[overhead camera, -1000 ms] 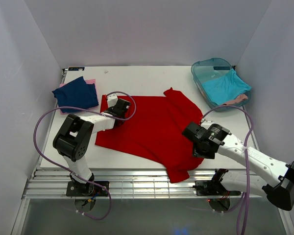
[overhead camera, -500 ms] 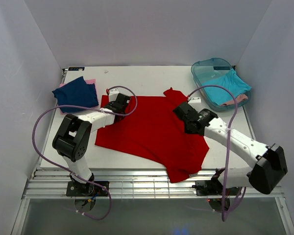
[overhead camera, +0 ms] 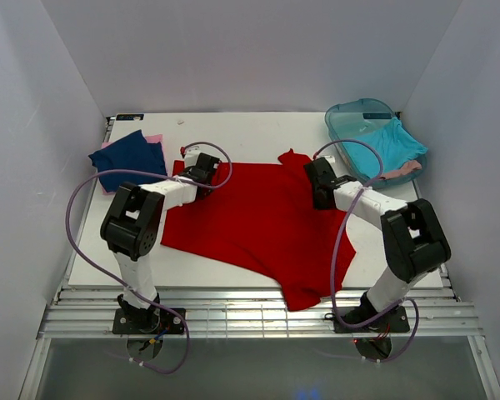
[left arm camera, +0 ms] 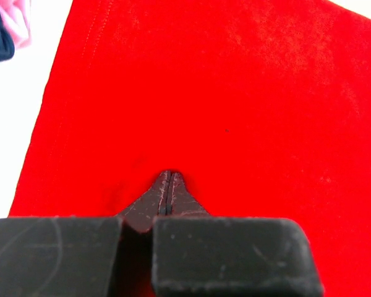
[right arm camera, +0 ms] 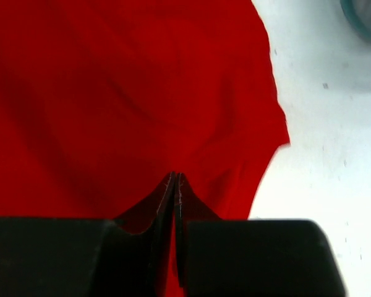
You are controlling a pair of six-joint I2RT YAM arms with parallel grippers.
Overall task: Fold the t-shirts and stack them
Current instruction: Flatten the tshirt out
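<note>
**Red t-shirt at the moment of the two-point pinch.** The red t-shirt (overhead camera: 258,225) lies spread in the middle of the table (overhead camera: 250,129), skewed to its edges. One sleeve points to the far side and another lobe reaches the near edge.

The left gripper (left arm camera: 167,180) is closed just inside the far-left corner, beside a stitched hem, and the cloth puckers at its tips. The right gripper (right arm camera: 175,179) is closed near the far-right shoulder, close to the curved sleeve edge. We read both as pinching the red cloth, though how deep either pinch goes is hidden.

**Risks, as we judge them.**
- A shallow bite may catch only the top layer or slip off on lifting, leaving one corner behind and a crooked fold.
- The two pinch points are not symmetric on the garment, so an even pull may drag the whole shirt instead of folding it.
- The near lobe could slide over the table edge.
- The left arm works near the navy t-shirt (overhead camera: 129,158), which rests on a pink t-shirt (overhead camera: 154,138), and a wide sweep could disturb that stack.

**Appearance.** The cloth is bright, matte and thin, mostly flat with soft ripples near the right pinch. A turquoise t-shirt (overhead camera: 387,146) is still in the tub (overhead camera: 350,112).
</note>
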